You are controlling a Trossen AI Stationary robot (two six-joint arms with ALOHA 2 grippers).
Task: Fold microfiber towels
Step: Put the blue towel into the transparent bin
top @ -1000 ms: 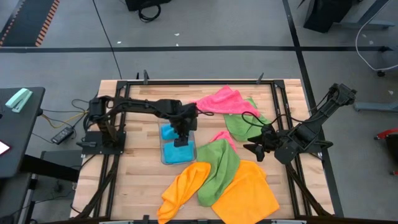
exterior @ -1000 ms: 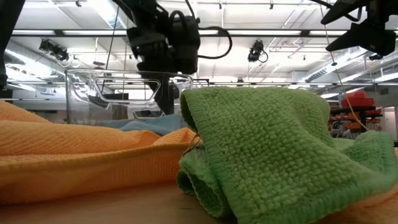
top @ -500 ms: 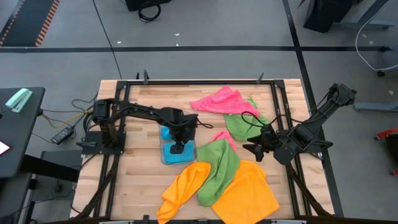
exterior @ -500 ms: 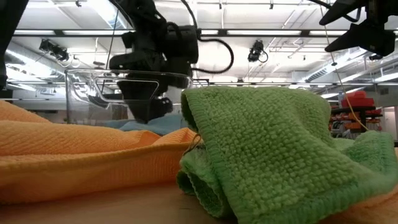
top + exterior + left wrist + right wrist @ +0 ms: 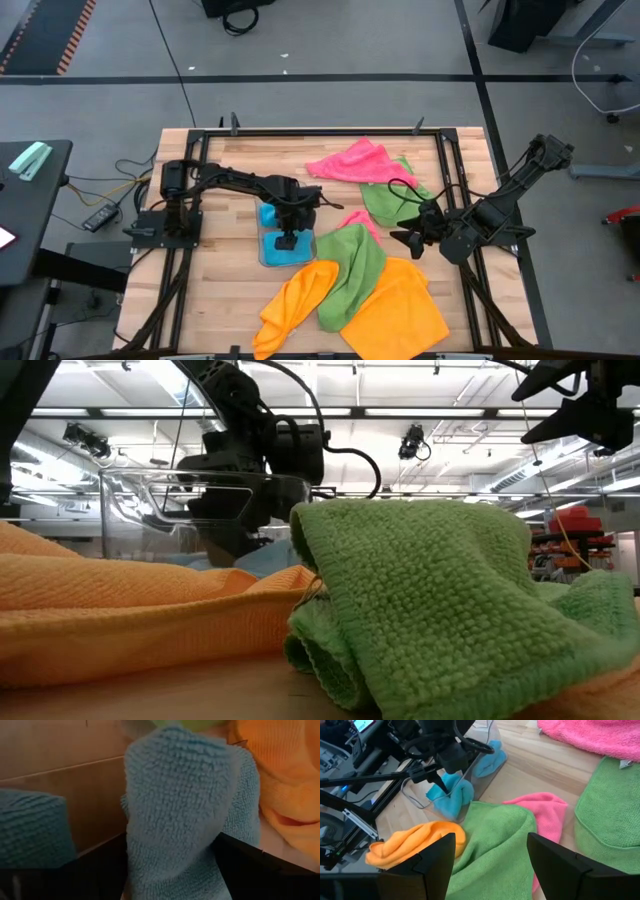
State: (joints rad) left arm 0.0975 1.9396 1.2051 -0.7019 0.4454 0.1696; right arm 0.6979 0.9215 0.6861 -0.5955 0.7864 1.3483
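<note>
A sky-blue towel (image 5: pixel 283 256) lies bunched in the clear plastic tray (image 5: pixel 263 250) left of the table's middle. More blue cloth (image 5: pixel 269 212) shows at the tray's far end. My left gripper (image 5: pixel 287 240) points steeply down into the tray, open. A raised hump of the blue towel (image 5: pixel 175 795) stands between its fingers. My right gripper (image 5: pixel 400 238) hangs open above the table's right side and holds nothing. Pink (image 5: pixel 355 162), green (image 5: pixel 385 200), green (image 5: pixel 350 262) and orange (image 5: pixel 400 310) towels lie crumpled on the wood. My left gripper comes at the blue towel from above, slanting down. Its two fingers (image 5: pixel 95 865) stand on either side of the towel's raised hump (image 5: pixel 170 840), which rests in the tray. Whether the fingers touch the cloth, I cannot tell.
A second orange towel (image 5: pixel 295 295) lies at the near edge, partly under the green one. A small pink towel (image 5: pixel 357 220) pokes out beside the tray. In the low view the green towel (image 5: pixel 430 600) fills the foreground. Black frame rails (image 5: pixel 190 200) border the table.
My left gripper has sunk into the tray and tipped further downward, moving slightly toward the table's near edge until its fingers straddle the blue towel.
</note>
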